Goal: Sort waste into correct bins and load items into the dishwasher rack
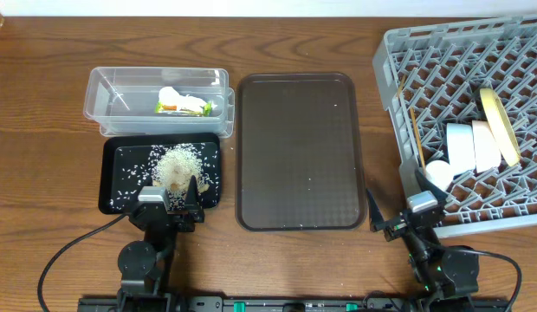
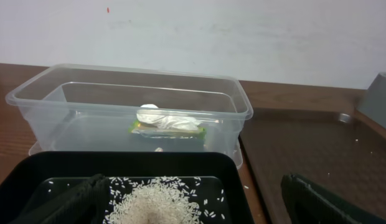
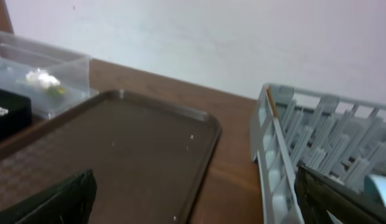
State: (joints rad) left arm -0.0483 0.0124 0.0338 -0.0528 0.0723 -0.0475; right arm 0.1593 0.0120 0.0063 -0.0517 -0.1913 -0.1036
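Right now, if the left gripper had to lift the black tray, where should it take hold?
Probably the raised near rim of the black tray, approached from the robot's side. The tub crowds its far edge and the brown tray lies close on the right. The open left gripper hovers there. Loose rice inside: keep it level.

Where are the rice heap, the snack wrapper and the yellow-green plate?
rice heap [image 1: 176, 165]: overhead, middle of the mound.
snack wrapper [image 2: 180, 132]: left wrist, its green front edge.
yellow-green plate [image 1: 500, 128]: overhead, its upturned rim.
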